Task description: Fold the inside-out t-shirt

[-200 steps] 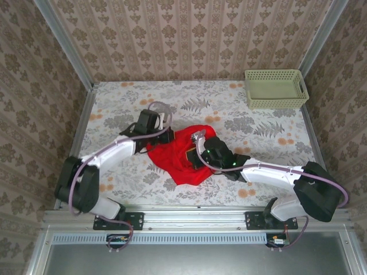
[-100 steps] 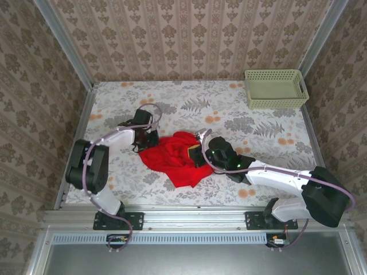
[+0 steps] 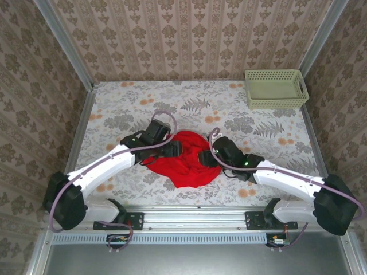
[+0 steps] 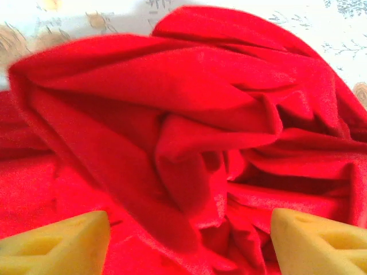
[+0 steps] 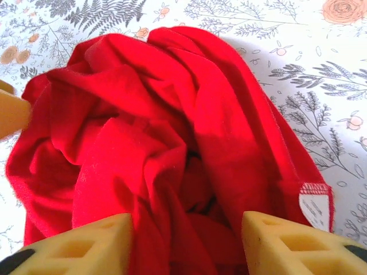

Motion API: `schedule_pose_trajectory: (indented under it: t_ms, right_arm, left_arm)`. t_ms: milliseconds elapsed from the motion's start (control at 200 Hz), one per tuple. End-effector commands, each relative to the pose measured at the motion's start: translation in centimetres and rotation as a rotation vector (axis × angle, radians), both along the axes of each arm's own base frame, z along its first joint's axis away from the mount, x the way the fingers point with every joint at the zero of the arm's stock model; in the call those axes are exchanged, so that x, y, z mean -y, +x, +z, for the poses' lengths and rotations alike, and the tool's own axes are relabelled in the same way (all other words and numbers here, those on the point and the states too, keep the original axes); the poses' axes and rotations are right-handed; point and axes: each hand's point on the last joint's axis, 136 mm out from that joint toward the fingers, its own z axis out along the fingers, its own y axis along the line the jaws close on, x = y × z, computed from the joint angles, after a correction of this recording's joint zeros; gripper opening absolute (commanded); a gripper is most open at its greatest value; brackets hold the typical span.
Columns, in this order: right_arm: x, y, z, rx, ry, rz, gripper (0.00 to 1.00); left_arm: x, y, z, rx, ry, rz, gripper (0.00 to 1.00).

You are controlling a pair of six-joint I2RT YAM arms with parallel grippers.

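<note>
The left gripper (image 3: 171,150), which half a second ago sat at the heap's left edge with its arm folded back, now reaches in over the heap's left part on a stretched arm. Its yellow pads (image 4: 57,245) have parted and stand wide, loose folds between them and nothing pinched. The inside-out t-shirt (image 3: 186,163) lies crumpled in the middle of the table (image 3: 258,114), nearer the front edge than the back. It has gathered into a rounder mound than before, pushed a little to the right. The right gripper (image 3: 207,157) has drawn back slightly rightward and is at the heap's right side. Its jaws have also come apart and straddle the cloth without gripping it. The table wears a pale covering printed with grey leaves and orange blossoms, metal rails run along its sides, and patterned brown wallpaper (image 3: 189,34) closes the space on three sides. A pale green basket (image 3: 275,89) stands in the far right corner, well apart from the shirt. Bunched as it is, the shirt shows no neck or sleeve direction. The heap runs somewhat wider left to right, with one lobe sagging toward the near edge. A white label (image 5: 314,207) shows on a hem at the heap's right in the right wrist view.
</note>
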Motion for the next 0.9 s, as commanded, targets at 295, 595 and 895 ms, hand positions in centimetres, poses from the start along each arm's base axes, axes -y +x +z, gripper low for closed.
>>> schedule_pose_trajectory:
  t_ms: [295, 595, 895]
  right_arm:
    - [-2.2, 0.5, -0.2, -0.251, -0.226, 0.011, 0.65]
    - [-3.7, 1.8, -0.3, -0.283, -0.327, 0.041, 0.16]
    - [2.2, 7.4, 15.7, 0.089, -0.203, -0.11, 0.0]
  left_arm:
    - [-0.6, 1.0, -4.5, -0.07, -0.167, 0.101, 0.45]
    - [-0.4, 2.0, -3.5, -0.066, -0.253, 0.088, 0.13]
    - [-5.7, 8.1, 11.9, 0.262, -0.315, 0.155, 0.0]
